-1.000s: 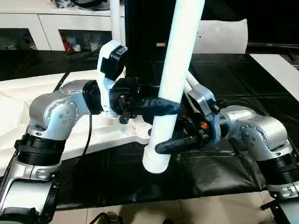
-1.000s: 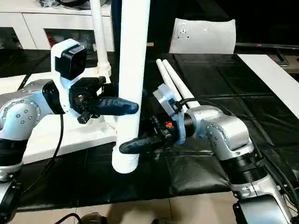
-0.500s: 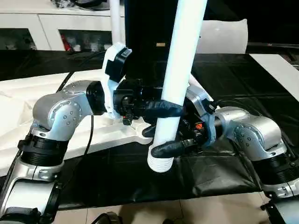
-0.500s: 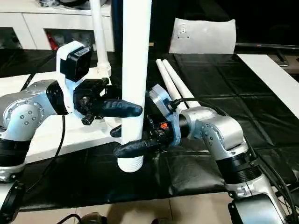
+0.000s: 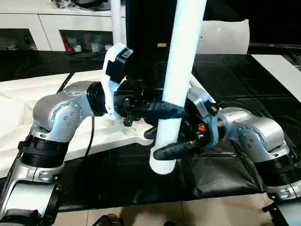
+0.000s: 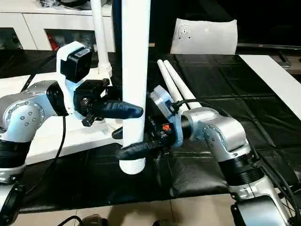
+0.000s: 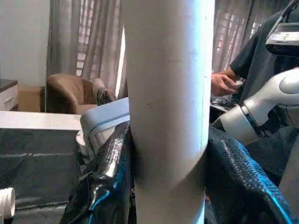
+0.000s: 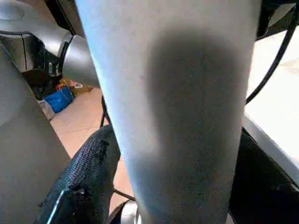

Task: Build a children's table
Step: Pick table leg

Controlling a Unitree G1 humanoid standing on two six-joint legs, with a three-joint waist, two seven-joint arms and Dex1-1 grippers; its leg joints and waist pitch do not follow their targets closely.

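Leg [image 5: 181,66], white, tapered, held near-upright above front edge of black-covered work surface [image 5: 263,89], ribbed end [image 5: 162,165] down. Left gripper [image 5: 170,111] clamped on leg; black fingers [image 7: 100,172] press both sides. Right gripper [image 5: 164,151] lower on same leg, fingers around it; firm grip or slack, cannot tell. Tabletop [image 5: 28,101] upside down at left. Two spare legs [image 6: 171,80] flat behind right arm.
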